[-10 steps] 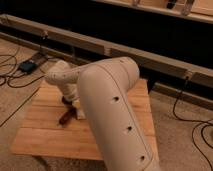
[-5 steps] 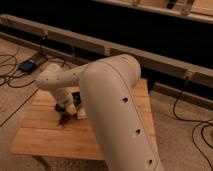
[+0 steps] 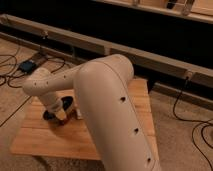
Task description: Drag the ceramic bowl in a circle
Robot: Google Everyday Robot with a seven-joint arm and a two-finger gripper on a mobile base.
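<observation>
The ceramic bowl [image 3: 68, 104] is a dark round shape on the wooden table [image 3: 115, 135], left of its middle. Most of it is hidden behind my wrist and gripper. My gripper [image 3: 60, 115] hangs from the white wrist [image 3: 42, 86] and reaches down onto the bowl's near side. The large white arm [image 3: 107, 100] runs from the lower right up and over the table and covers much of it.
A small pale object [image 3: 78, 113] lies just right of the bowl. Cables and a dark box [image 3: 27, 65] lie on the floor to the left. More cables [image 3: 187, 107] trail on the right. A long low rail [image 3: 150, 52] runs behind the table.
My wrist and gripper have swung left and a little toward the table's front. The dark bowl has shifted the same way with them.
</observation>
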